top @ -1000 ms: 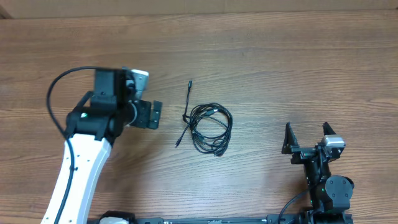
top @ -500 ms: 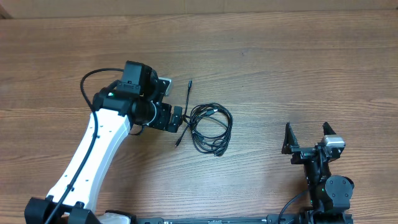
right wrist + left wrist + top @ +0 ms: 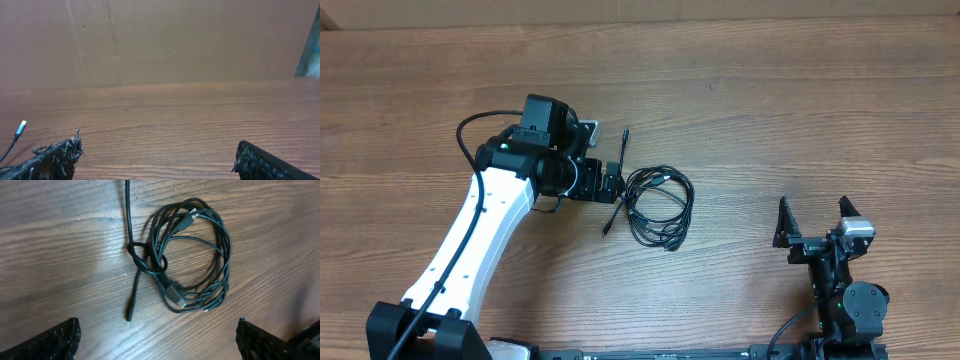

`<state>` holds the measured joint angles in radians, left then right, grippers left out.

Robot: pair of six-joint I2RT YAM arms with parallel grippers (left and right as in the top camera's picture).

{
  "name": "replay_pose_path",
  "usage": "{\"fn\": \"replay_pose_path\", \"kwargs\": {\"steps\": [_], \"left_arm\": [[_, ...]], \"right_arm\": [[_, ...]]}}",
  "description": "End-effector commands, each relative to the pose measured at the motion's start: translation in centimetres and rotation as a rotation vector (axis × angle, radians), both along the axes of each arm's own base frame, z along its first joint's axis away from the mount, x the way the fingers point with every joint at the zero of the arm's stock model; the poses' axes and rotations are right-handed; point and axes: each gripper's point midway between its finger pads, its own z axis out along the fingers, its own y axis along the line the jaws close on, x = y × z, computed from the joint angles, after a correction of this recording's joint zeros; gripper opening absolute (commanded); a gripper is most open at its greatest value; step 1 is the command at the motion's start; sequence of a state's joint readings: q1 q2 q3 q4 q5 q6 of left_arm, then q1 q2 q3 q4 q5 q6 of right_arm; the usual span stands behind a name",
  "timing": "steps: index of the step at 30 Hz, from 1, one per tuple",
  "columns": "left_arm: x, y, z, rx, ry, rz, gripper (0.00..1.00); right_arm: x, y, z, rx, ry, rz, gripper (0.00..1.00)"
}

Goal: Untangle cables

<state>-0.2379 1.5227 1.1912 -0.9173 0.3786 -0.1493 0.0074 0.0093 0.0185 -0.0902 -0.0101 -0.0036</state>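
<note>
One black cable coil (image 3: 148, 264) — perhaps two cables, knotted at its nine o'clock — lies before my left gripper (image 3: 157, 339), fingers spread; my right gripper (image 3: 812, 222), at three o'clock, gapes too.

Left gripper (image 3: 611, 184) swung in from the table's left side, now just beside the cable bundle (image 3: 658, 206), at its left edge (last half-second only a nudge)

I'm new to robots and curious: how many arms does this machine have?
2. The white left arm reaches out to just beside the coiled cable. The black right arm sits at the lower right of the overhead view, apart from the cable.
</note>
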Motion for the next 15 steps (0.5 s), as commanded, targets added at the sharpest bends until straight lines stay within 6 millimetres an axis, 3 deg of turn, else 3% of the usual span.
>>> {"fn": "replay_pose_path", "kwargs": {"steps": [1, 11, 15], "left_arm": [[0.0, -1.5, 0.4, -0.043, 0.034, 0.032, 1.00], [-0.9, -3.4, -0.8, 0.119, -0.020, -0.051, 0.99], [-0.7, -2.9, -1.1, 0.201, -0.044, -0.014, 1.00]], "right_arm": [[0.1, -0.1, -0.4, -0.001, 0.005, -0.008, 1.00], [0.1, -0.1, -0.4, -0.001, 0.005, -0.008, 1.00], [0.1, -0.1, -0.4, -0.001, 0.005, -0.008, 1.00]]}}
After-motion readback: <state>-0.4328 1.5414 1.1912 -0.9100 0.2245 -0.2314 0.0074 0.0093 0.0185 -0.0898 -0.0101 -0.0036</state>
